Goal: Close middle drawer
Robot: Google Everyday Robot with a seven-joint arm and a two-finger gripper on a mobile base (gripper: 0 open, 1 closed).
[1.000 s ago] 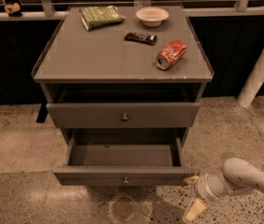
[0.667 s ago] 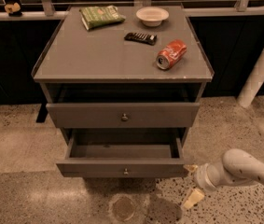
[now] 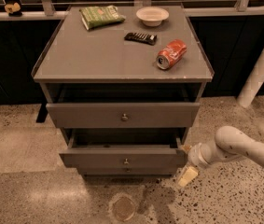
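Claw [image 3: 186,163] is low at right on a smooth white tubular arm [image 3: 243,146]. Its two cream tips are spread apart and hold nothing. The upper tip is at the front right corner of the middle drawer [image 3: 99,157]; can't confirm contact. The lower tip angles toward the speckled stone floor [image 3: 29,143].

Middle drawer: matte grey shallow box with a flat plain front and 1 small round metal knob [image 3: 126,161] at centre. It's second down in the bench and pulled partway out, with a dark gap above its front.

3 drawers total. The top drawer [image 3: 85,115] is taller and wider and sits slightly out. Only a thin edge of the lowest drawer [image 3: 103,171] shows.

On the grey bench [image 3: 99,59] top:
- 1 red can [image 3: 171,54], on its side
- 1 white round bowl [image 3: 152,16]
- 1 green crinkled bag [image 3: 101,17]
- 1 flat black bar [image 3: 141,37]
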